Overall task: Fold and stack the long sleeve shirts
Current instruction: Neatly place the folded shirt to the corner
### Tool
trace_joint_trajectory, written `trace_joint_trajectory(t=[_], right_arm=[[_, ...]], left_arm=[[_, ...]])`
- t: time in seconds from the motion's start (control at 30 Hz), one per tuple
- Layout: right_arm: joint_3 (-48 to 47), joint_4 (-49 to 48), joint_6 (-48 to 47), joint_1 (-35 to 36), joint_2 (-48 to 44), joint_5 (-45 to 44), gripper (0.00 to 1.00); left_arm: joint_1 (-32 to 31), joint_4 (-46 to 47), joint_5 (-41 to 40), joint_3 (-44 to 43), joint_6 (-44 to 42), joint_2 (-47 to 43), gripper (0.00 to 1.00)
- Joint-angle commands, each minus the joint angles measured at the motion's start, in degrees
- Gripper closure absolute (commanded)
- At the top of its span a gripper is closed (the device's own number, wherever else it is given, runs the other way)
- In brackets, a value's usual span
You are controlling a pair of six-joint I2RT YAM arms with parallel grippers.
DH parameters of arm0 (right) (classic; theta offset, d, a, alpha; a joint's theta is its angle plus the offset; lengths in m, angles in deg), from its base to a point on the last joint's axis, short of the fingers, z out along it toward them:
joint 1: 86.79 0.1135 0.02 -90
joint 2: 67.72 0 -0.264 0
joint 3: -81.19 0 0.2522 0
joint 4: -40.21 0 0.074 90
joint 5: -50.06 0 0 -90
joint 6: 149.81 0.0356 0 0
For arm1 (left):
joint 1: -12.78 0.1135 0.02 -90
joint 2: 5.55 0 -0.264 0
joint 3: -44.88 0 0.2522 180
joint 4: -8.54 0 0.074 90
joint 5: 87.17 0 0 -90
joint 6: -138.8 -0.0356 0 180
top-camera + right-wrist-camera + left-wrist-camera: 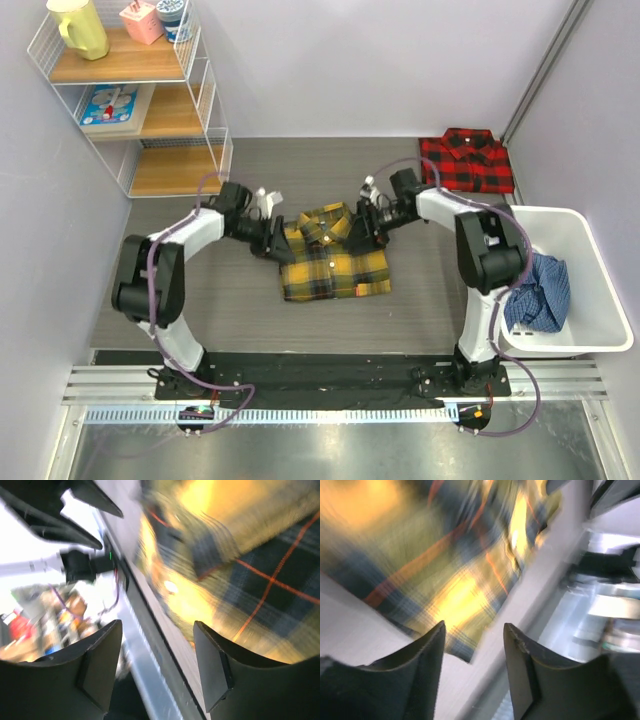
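Note:
A yellow plaid long sleeve shirt (330, 258) lies folded in the middle of the table, collar toward the back. A red-and-black plaid shirt (466, 160) lies folded at the back right corner. My left gripper (272, 238) is at the yellow shirt's left edge. In the blurred left wrist view it (474, 625) is open and holds nothing, with the yellow cloth (455, 595) just beyond its tips. My right gripper (372, 222) is at the shirt's upper right edge. In the right wrist view it (158, 623) is open and holds nothing, beside the yellow cloth (260, 580).
A white bin (590, 300) with blue cloth (540, 292) in it stands at the right, beside the right arm. A wire shelf (150, 100) with a yellow pitcher (78, 27) and small boxes stands at the back left. Walls close in the back and sides.

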State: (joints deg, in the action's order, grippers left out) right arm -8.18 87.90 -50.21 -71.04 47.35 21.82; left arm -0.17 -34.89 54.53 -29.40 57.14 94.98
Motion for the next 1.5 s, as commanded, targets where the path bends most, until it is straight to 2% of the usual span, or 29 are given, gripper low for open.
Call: trace_joint_trajectory(t=[0.0, 0.03, 0.1, 0.13, 0.2, 0.23, 0.33, 0.43, 0.7, 0.8, 0.83, 0.87, 0.9, 0.93, 1.03, 1.3, 1.47], right_arm=[[4.1, -11.0, 10.7, -4.7, -15.4, -10.0, 0.34], [5.8, -11.6, 13.0, -5.8, -16.6, -13.4, 0.34], [10.1, -12.4, 14.7, -8.5, -19.6, -15.3, 0.34], [11.4, -12.6, 16.3, -9.4, -20.2, -16.8, 0.34], [14.1, -12.6, 17.0, -11.1, -21.3, -17.6, 0.34], [14.8, -12.6, 17.5, -11.4, -22.2, -18.2, 0.34], [16.6, -12.5, 17.8, -11.9, -23.0, -20.9, 0.32], [17.4, -11.7, 18.7, -12.3, -22.8, -23.2, 0.32], [19.5, -9.9, 19.7, -12.8, -22.9, -25.8, 0.30], [19.6, -8.5, 19.4, -12.8, -22.4, -26.0, 0.28], [19.6, -8.3, 19.1, -12.8, -22.3, -26.0, 0.24], [19.6, -7.8, 19.0, -12.8, -22.3, -26.1, 0.20], [19.6, -7.1, 19.0, -12.7, -22.0, -26.1, 0.17], [19.8, -7.0, 19.0, -12.7, -22.0, -25.7, 0.04], [20.6, -8.1, 20.4, -12.7, -21.9, -24.9, 0.00], [24.1, -17.2, 26.8, -10.7, -18.1, -21.5, 0.00], [29.1, -32.9, 37.3, -8.0, -15.5, -18.9, 0.00]], left_arm=[[-10.8, -4.3, -24.3, -11.1, -13.9, -8.8, 0.47], [-16.7, -4.5, -29.1, -13.6, -16.7, -8.8, 0.47], [-22.2, -3.0, -37.1, -14.3, -22.3, -8.3, 0.47], [-27.1, -1.9, -39.3, -13.4, -23.5, -8.0, 0.48], [-31.5, 2.8, -43.7, -12.0, -27.6, -7.2, 0.49], [-35.3, 4.2, -44.7, -10.9, -28.6, -6.1, 0.51], [-41.4, 10.0, -47.1, -9.1, -33.0, -3.7, 0.54], [-44.8, 14.1, -47.2, -8.3, -35.5, 0.0, 0.56], [-47.1, 18.3, -45.6, -9.4, -37.8, 7.7, 0.55], [-46.9, 17.5, -44.9, -9.8, -37.5, 9.6, 0.70], [-45.5, 16.9, -43.6, -9.7, -36.0, 9.5, 0.80], [-44.4, 16.8, -42.1, -9.5, -34.7, 9.2, 0.84], [-43.2, 17.2, -37.9, -9.3, -33.2, 8.6, 0.87], [-40.3, 17.1, -35.2, -9.1, -32.1, 7.6, 0.89], [-35.8, 16.8, -26.1, -9.2, -28.2, 5.3, 0.92], [-32.1, 14.2, -17.7, -10.3, -25.5, 3.3, 0.95], [-30.9, 14.2, -16.2, -11.5, -23.6, 2.7, 0.96]])
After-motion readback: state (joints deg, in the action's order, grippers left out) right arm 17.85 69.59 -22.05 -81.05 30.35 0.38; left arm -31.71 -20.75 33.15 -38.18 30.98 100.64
